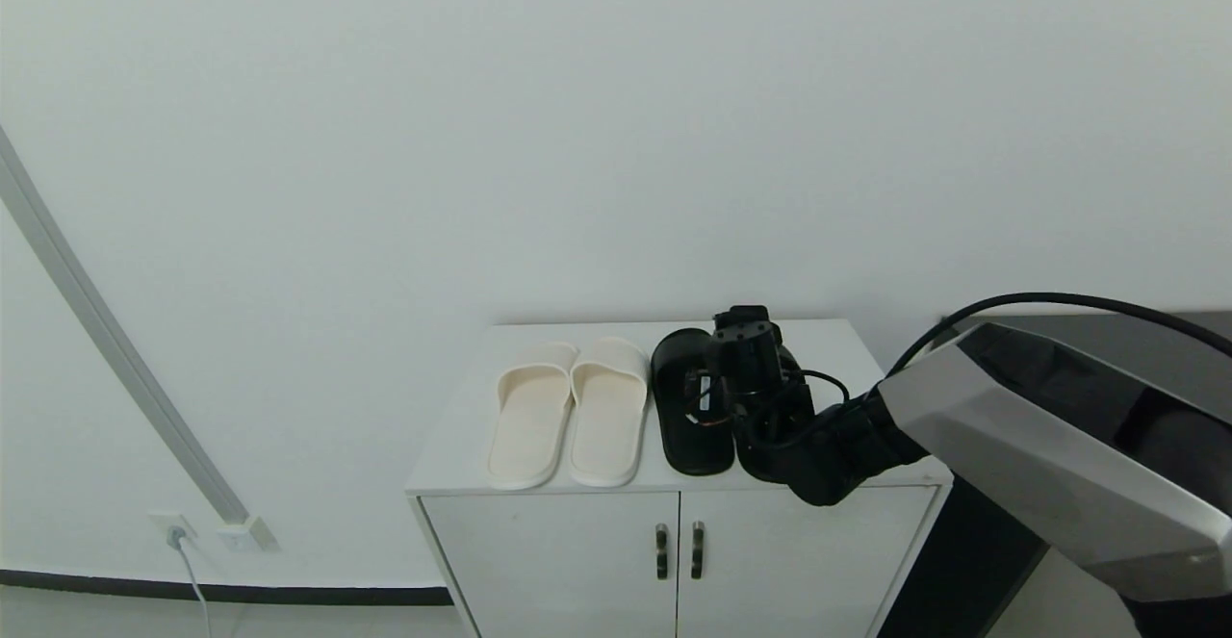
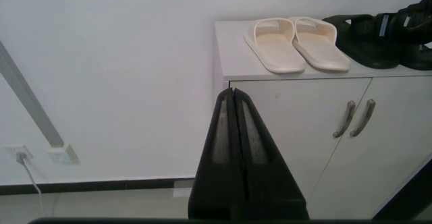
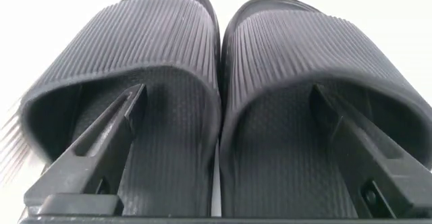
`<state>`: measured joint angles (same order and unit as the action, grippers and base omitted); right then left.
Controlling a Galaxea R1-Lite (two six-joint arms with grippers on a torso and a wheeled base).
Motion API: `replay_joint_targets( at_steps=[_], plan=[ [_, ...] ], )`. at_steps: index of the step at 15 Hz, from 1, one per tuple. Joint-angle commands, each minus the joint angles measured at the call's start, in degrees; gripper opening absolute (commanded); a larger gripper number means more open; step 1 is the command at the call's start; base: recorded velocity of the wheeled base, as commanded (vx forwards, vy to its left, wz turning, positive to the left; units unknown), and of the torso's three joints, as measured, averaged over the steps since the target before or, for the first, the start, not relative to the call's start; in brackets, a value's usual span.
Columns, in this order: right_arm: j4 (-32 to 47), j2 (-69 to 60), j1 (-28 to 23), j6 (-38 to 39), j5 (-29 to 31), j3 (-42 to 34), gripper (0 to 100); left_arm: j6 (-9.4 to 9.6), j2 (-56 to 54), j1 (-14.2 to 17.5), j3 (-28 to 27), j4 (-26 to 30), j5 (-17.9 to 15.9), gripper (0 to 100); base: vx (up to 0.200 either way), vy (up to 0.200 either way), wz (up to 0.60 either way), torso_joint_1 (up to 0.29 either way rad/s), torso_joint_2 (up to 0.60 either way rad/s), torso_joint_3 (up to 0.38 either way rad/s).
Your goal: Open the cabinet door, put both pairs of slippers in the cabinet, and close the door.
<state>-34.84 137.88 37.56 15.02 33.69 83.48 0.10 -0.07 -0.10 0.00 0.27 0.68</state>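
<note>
Evidently to pinch the pair together, the right end effector (image 3: pixel 228 96) spreads wide, a finger inside each black slipper (image 3: pixel 155 42); left end effector (image 2: pixel 233 96) closed, cabinet doors (image 1: pixel 577 561) shut.

I see plain cream slippers (image 1: pixel 568 412) at centre frame, and black slippers (image 1: pixel 683 426) with finely ribbed straps to their right. The cabinet (image 1: pixel 558 561) is white, its handles (image 1: pixel 661 549) dark grey. My claw (image 3: pixel 227 96) is black.

On the cabinet (image 1: pixel 452 446) the left pair (image 1: pixel 568 412) lies just beside the right pair (image 1: pixel 688 417) — toes toward the wall. The right gripper (image 3: pixel 227 96) sits at the right pair — one finger inside each slipper.
</note>
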Motion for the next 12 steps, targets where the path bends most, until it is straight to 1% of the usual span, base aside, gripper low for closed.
replay_joint_targets(
  at_steps=[1, 9, 12],
  plan=[
    [-0.1, 1.0, -0.2, -0.1, -0.1, 1.2, 0, -0.01, 0.1, 0.0, 0.0, 0.0, 0.0, 0, 0.000, 0.000, 0.00, 0.000, 0.00, 0.000],
    [-0.3, 1.8, -0.2, -0.9, 0.1, 0.9, 0, -0.01, 0.1, 0.0, 0.0, 0.0, 0.0, 0, 0.000, 0.000, 0.00, 0.000, 0.00, 0.000],
    [-0.4, -0.6, -0.1, -1.0, 0.2, 0.1, 0, -0.01, 0.1, 0.0, 0.0, 0.0, 0.0, 0, 0.000, 0.000, 0.00, 0.000, 0.00, 0.000]
  ],
)
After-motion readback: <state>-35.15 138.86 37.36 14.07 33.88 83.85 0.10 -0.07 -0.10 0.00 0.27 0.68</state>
